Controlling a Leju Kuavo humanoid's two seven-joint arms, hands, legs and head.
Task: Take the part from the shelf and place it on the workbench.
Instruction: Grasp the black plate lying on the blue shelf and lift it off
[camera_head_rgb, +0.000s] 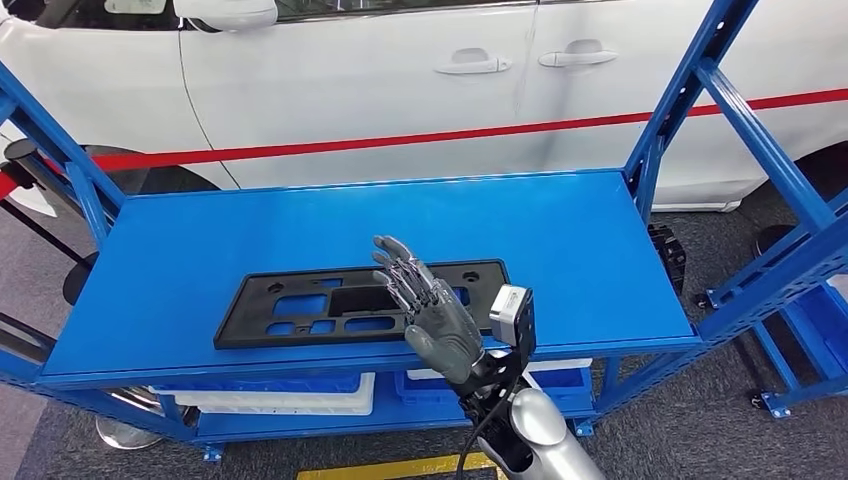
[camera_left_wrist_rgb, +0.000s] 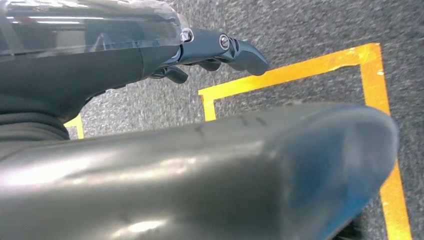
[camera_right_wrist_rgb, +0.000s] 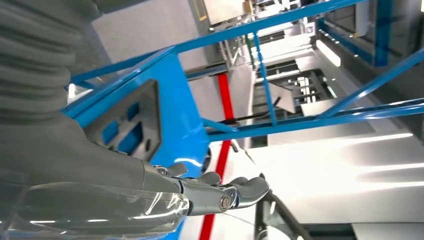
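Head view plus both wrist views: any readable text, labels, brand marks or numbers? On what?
None readable in any view.
Black part on the blue shelf: no label or marking shows.
White car: a red stripe, no lettering.
Floor: yellow tape lines, no characters.
Right hand and left hand: no markings legible.

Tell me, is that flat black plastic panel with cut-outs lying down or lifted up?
Lying flat. The black plastic panel rests on the blue metal shelf, and the open right hand above it grips nothing.

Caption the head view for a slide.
Right hand, open, raised over the black part on the blue shelf.
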